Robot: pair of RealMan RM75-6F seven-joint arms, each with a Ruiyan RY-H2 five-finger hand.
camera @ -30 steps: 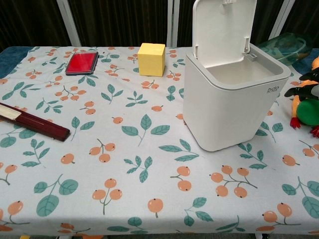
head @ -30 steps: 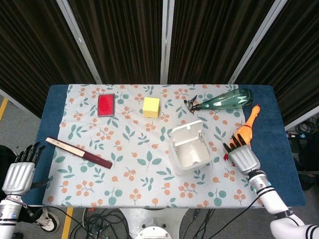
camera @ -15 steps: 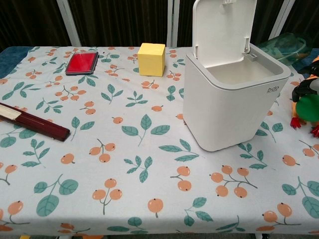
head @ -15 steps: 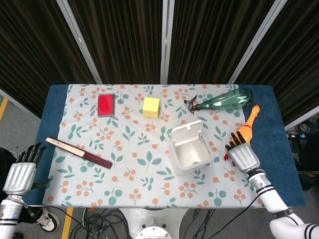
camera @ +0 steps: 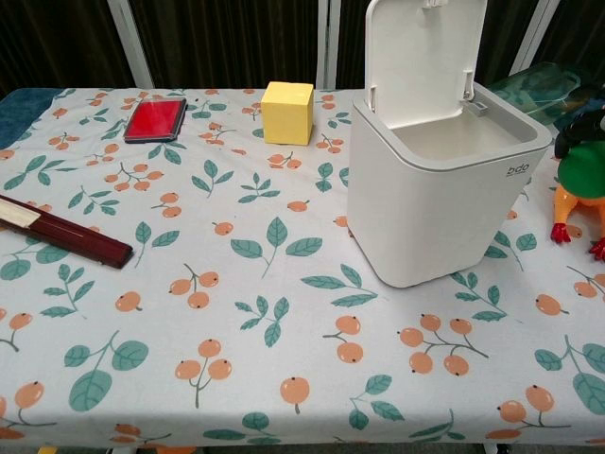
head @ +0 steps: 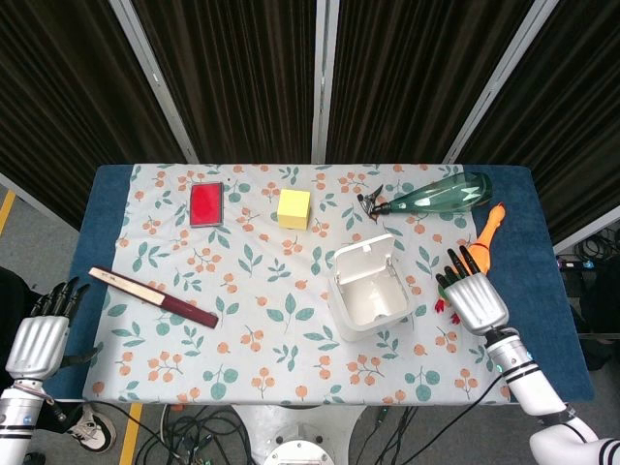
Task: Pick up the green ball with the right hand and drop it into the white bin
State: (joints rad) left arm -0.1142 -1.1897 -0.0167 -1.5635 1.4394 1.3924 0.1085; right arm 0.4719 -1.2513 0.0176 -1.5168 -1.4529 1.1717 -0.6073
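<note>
The green ball (camera: 588, 170) shows only at the right edge of the chest view. It hangs above the tablecloth, level with the bin's upper wall, with dark fingers (camera: 570, 141) curled over its top. My right hand (head: 472, 297) grips it just right of the white bin (head: 368, 290); from the head view the hand hides the ball. The bin (camera: 444, 194) stands with its lid tipped up and its inside bare. My left hand (head: 40, 336) hangs off the table's left side, fingers apart and holding nothing.
An orange toy (head: 487, 232) lies under and beyond the right hand, its red feet (camera: 563, 231) on the cloth. A green bottle (head: 438, 193) and its black spray trigger lie behind the bin. A yellow cube (head: 294, 208), red case (head: 205, 203) and dark red stick (head: 153, 296) sit further left.
The right hand has lifted the green ball off the cloth, and it rises steadily in the chest view. The hand has shifted slightly away from the table's front edge. The left hand stays still.
</note>
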